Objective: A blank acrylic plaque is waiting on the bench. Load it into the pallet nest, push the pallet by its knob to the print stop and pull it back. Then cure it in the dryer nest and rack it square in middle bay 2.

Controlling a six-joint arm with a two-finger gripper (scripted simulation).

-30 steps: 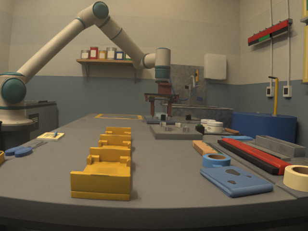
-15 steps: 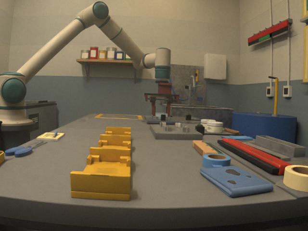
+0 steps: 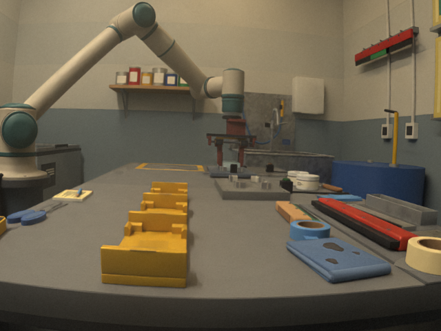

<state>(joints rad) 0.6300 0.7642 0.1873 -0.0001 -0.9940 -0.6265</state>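
The pale plaque (image 3: 230, 164) sits between my fingers at the far end of the bench, on the blue-grey pallet (image 3: 229, 172). My gripper (image 3: 230, 161) is closed on the plaque, one red finger on each side of it. A black knob (image 3: 233, 167) stands on the pallet just below the plaque. In front lies the grey dryer plate (image 3: 251, 189) with several small metal blocks. The yellow rack (image 3: 153, 235) with its bays runs down the middle of the bench toward the near edge.
A black block (image 3: 269, 167) sits right of the pallet. Two white jars (image 3: 303, 180) stand beside the dryer plate. Tape rolls (image 3: 309, 229), a blue pad (image 3: 336, 259) and a red squeegee (image 3: 363, 222) crowd the right side. A yellow-framed mat (image 3: 170, 166) lies far left.
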